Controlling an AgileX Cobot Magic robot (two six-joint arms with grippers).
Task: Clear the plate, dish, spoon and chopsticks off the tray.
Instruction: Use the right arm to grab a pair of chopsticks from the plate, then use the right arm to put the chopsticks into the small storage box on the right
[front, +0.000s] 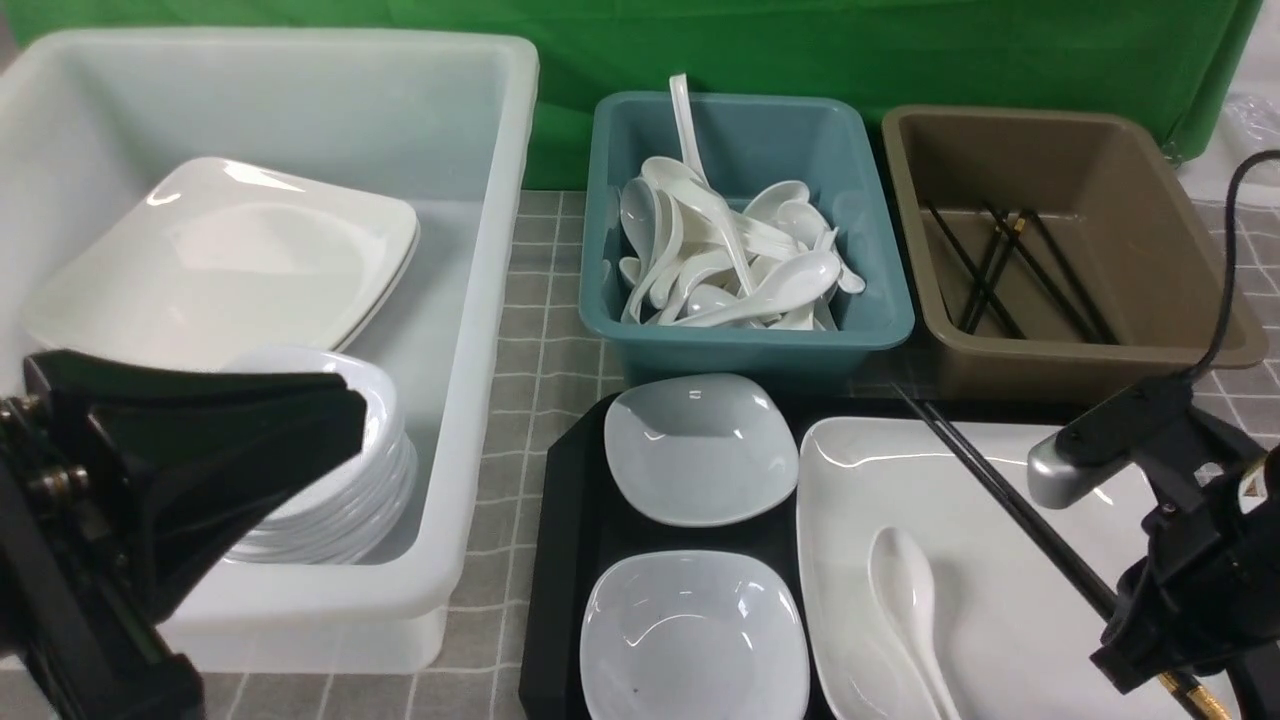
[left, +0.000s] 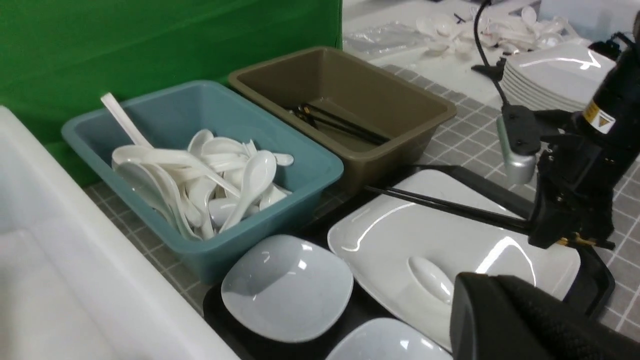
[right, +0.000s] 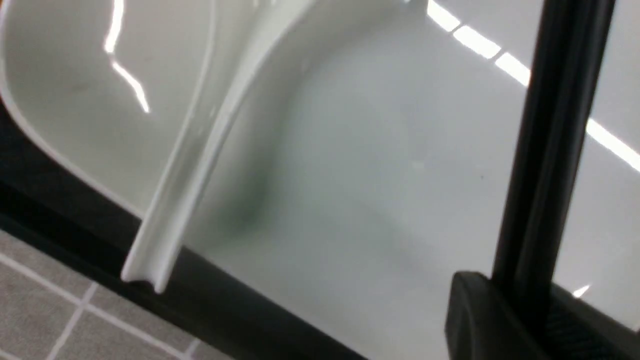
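Front view: right gripper pinching chopsticks over plate; spoon lying in plate; left gripper pressed together, well left of plate.

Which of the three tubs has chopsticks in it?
The brown tub, rightmost, holds black chopsticks; the blue tub holds spoons, the white tub plates.

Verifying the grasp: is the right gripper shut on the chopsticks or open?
Shut on the chopsticks: the right gripper clamps them near their gold ends.
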